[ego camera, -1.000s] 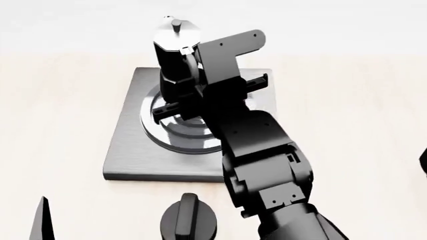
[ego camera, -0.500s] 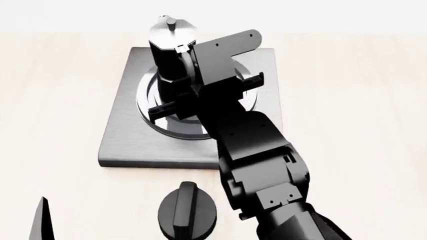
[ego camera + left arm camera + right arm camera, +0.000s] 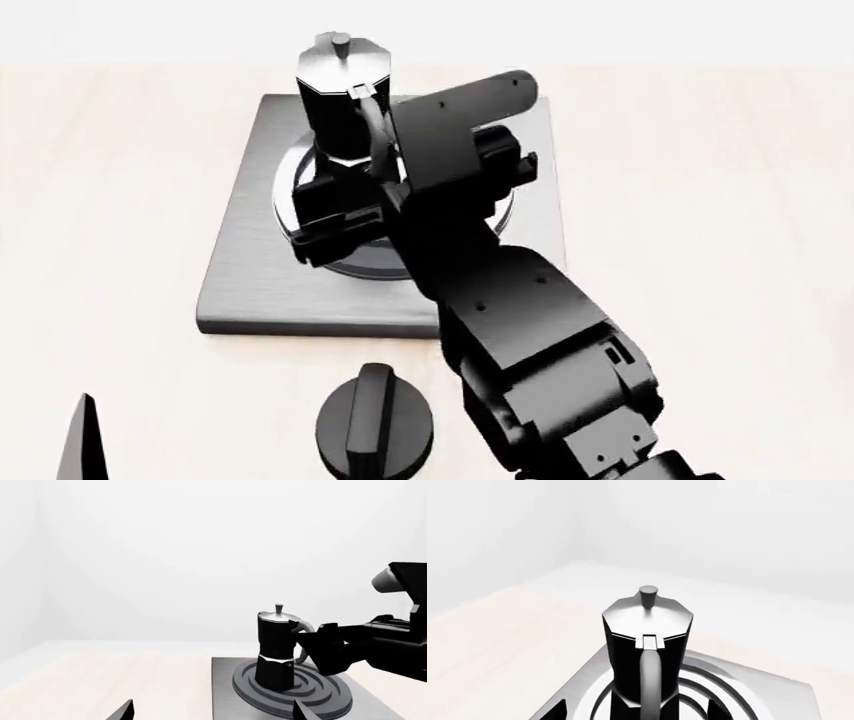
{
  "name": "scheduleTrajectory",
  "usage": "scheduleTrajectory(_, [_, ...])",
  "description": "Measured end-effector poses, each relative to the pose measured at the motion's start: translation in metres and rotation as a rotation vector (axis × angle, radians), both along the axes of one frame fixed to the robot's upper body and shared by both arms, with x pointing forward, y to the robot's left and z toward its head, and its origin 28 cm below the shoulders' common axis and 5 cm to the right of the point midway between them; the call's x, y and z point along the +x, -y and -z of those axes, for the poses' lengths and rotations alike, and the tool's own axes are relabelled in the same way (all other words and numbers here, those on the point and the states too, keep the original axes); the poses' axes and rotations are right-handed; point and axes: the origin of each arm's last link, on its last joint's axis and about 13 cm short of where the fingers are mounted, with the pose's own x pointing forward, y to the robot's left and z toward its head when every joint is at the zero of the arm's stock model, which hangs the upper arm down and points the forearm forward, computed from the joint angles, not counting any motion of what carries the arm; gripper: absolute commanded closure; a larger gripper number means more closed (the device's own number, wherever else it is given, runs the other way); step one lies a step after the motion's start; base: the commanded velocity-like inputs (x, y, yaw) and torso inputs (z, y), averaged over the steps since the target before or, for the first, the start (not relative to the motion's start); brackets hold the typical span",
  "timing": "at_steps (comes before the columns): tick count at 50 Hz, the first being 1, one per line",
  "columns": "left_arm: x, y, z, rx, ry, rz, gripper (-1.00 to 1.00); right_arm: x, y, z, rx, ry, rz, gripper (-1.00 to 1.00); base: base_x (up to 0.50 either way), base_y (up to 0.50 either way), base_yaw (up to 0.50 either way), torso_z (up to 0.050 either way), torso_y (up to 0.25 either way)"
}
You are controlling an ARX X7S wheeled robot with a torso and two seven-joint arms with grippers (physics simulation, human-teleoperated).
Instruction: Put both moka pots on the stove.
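Jaws of the right gripper (image 3: 350, 215) stand wide apart, one finger on each side of the pot (image 3: 342, 100) low down near its base, not closed on it. From the right wrist camera the two dark fingertips (image 3: 555, 711) show at either side of the pot's lower body with a gap between each and the black facets, and the curved handle (image 3: 650, 675) faces straight back toward the wrist.

Only one pot is in sight. It stands upright on the ringed burner (image 3: 313, 692) of the stove (image 3: 247, 260), toward the burner's far-left part, its silvery lid and small knob (image 3: 648, 593) on top. The right arm (image 3: 534, 330) reaches over the stove from the near right and hides much of the burner from the head camera.

Of the left gripper (image 3: 213, 711) only two dark finger tips show at the edge of its own wrist view, well apart from each other with nothing between them; it hangs off to the side of the stove, clear of the pot.

On the pale wood table (image 3: 107, 200), just in front of the stove's near edge, sits a low black dial (image 3: 378, 432).
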Motion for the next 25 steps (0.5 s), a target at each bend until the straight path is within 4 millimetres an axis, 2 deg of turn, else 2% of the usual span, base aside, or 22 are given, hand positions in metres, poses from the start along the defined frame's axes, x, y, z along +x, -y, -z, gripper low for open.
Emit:
scheduleTrajectory(14, [-0.001,0.001,0.000,0.005,-0.001,0.003,-1.00,-0.061,0.028,0.006,-0.004,0.182,0.145,-1.00,0.00,0.00,0.00,0.000,0.000])
scheduleTrajectory(25, [-0.001,0.001,0.000,0.006,0.000,0.004,-1.00,-0.107,0.052,0.001,-0.048,0.335,0.237,-1.00,0.00,0.00,0.00,0.000,0.000])
